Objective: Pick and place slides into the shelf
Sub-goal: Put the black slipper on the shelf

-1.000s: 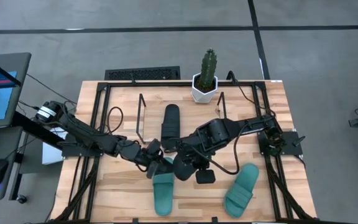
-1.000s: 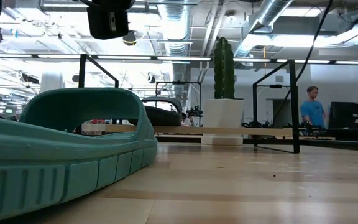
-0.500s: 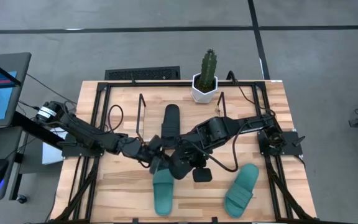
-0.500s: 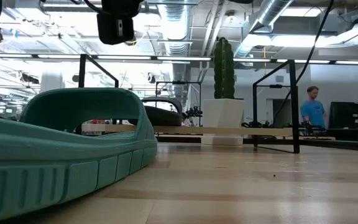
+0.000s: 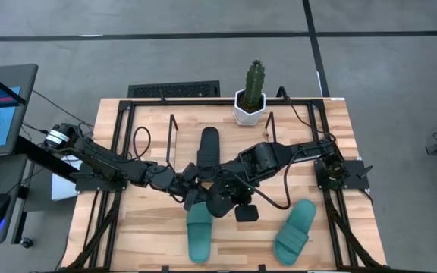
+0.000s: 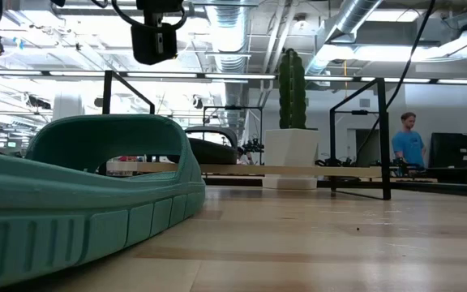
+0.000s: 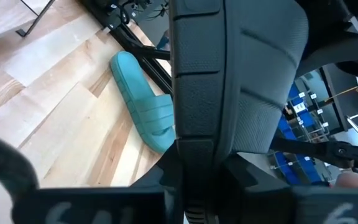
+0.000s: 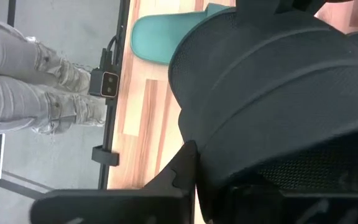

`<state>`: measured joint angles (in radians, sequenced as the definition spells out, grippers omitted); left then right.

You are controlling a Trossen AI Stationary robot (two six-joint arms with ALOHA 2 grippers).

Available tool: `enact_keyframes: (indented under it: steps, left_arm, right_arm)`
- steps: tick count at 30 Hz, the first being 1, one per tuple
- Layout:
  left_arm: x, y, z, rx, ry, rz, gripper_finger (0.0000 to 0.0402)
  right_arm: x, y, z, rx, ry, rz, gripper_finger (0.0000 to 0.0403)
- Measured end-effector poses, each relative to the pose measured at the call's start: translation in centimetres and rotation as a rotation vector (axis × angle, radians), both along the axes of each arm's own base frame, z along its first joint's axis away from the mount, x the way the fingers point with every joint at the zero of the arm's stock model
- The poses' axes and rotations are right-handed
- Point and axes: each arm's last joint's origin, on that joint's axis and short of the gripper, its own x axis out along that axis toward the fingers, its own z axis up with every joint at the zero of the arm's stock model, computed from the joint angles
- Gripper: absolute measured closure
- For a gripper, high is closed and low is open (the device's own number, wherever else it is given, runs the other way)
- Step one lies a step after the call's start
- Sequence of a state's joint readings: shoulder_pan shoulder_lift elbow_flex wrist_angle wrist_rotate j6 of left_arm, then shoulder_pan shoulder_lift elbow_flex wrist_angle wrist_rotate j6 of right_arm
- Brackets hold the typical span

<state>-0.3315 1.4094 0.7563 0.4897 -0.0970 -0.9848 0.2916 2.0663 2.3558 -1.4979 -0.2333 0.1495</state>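
Since one second ago both arms have drawn slightly toward the shelf (image 5: 174, 144), carrying a black slide (image 5: 220, 199) between them, and in the low view the dark wrist block at the top of frame has shifted right. Shelf: thin black rod frame with upright ends, standing on the pale wood-plank tabletop (image 5: 332, 129) just in front of a white faceted pot holding a green ribbed cactus (image 5: 253, 83). One matte black slide (image 5: 208, 152) already lies lengthwise inside the shelf. The carried black slide hangs just in front of the shelf, held from the left by the left gripper (image 5: 190, 193) and from the right by the right gripper (image 5: 224, 191). Left wrist view: jaws clamped on the slide (image 7: 235, 81), whose surface is finely pebbled rubber with moulded ridges. Right wrist view: jaws closed on the same slide (image 8: 272, 93), showing a broad, domed, textured strap. Two teal slides lie flat on the tabletop farther from the shelf: one teal slide (image 5: 198, 233) directly below the grippers, the other teal slide (image 5: 296, 229) off to the right, angled. Low view: the near teal slide (image 6: 79, 195) fills the left foreground, smooth arched strap, sole edge cut with vertical grooves. A person in a blue top (image 6: 409, 139) stands in the room beyond.
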Motion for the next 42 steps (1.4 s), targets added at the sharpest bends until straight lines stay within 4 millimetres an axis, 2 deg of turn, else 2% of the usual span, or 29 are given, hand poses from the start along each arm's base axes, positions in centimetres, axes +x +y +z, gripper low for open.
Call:
enact_keyframes:
  steps: [6, 13, 18, 24, 33, 38, 42]
  left_arm:
    - [0.0, -0.1, 0.0, -0.002, 0.001, -0.001, 0.0368]
    - [-0.2, -0.6, -0.1, -0.005, 0.012, 0.007, 0.0368]
    - [-0.7, -0.7, -0.4, 0.016, 0.071, 0.043, 0.0368]
    - [-1.7, -0.4, 0.3, 0.032, 0.094, 0.128, 0.0368]
    - [-6.9, 1.0, 3.9, 0.053, 0.088, 0.436, 0.0368]
    - [-9.2, 1.7, 3.8, -0.009, 0.167, 0.558, 0.0368]
    - [-9.7, 2.1, 3.2, -0.061, 0.212, 0.639, 0.0368]
  right_arm:
    - [-0.1, 0.0, 0.0, -0.004, 0.010, 0.004, 0.0318]
    - [-0.7, -0.3, -0.1, -0.001, 0.085, -0.043, 0.0211]
    - [-2.3, -0.4, 1.9, -0.002, 0.033, -0.057, 0.0162]
    - [-6.0, -1.3, 5.9, -0.009, -0.088, -0.142, 0.0162]
    - [-13.0, -1.9, 11.3, -0.111, -0.337, -0.282, 0.0179]
    - [-15.9, -2.5, 13.0, -0.114, -0.425, -0.323, 0.0188]
    - [-17.7, -3.0, 14.0, -0.093, -0.469, -0.320, 0.0197]
